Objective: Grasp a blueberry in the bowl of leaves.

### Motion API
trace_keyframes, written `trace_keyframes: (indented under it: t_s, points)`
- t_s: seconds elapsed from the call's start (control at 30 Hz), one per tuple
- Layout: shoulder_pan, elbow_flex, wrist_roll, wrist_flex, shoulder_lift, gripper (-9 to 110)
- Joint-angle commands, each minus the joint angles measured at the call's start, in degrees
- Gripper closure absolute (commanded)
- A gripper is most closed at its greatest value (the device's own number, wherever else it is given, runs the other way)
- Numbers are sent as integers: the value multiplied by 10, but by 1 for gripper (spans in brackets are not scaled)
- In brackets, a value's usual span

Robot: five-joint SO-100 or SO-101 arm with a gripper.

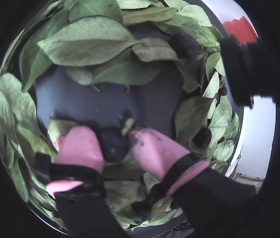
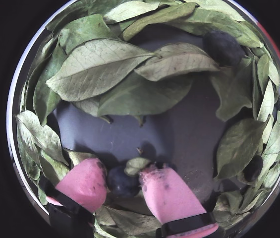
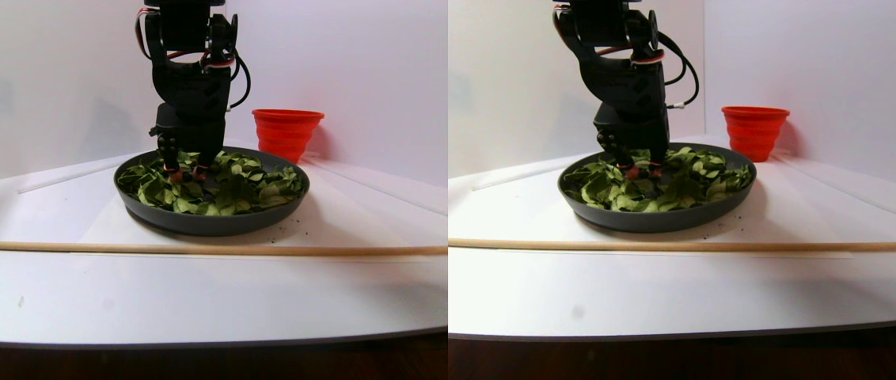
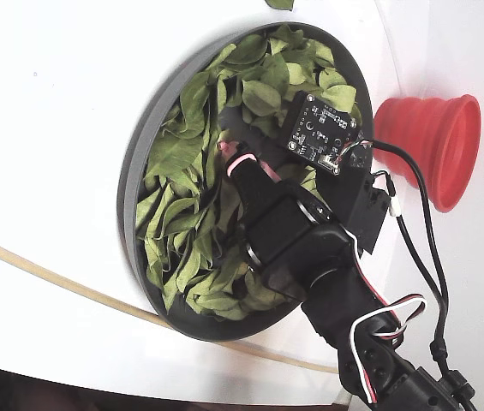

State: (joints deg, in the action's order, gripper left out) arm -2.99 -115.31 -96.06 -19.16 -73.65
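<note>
The dark-grey bowl [image 2: 179,134] [image 3: 210,222] [image 4: 134,171] holds a ring of green leaves [image 1: 87,44] [image 2: 100,67] round a bare patch of floor. A dark blueberry [image 1: 114,144] [image 2: 122,181] lies low in the bowl, at the edge of that patch, on a leaf. My gripper [image 1: 112,136] [image 2: 123,173] reaches down into the bowl, and its pink fingertips [image 2: 85,183] press against both sides of this berry. A small leaf scrap [image 2: 136,165] sits at the berry's top. In the stereo pair view the arm [image 3: 187,95] stands over the bowl's back half.
Two more blueberries lie among the leaves, one far right [image 2: 224,44] and one near right [image 2: 252,168]. A red ribbed cup [image 3: 286,131] [image 4: 430,145] stands beside the bowl. A thin wooden stick [image 3: 179,248] [image 4: 53,278] lies across the white table in front.
</note>
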Motion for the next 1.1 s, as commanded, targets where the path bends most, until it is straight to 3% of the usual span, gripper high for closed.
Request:
trace_keyframes:
  t_s: [0.0,1.07]
  points:
    - [-13,6,-3,-4,-29,90]
    - [-22,-1,-35,-3,-114,91]
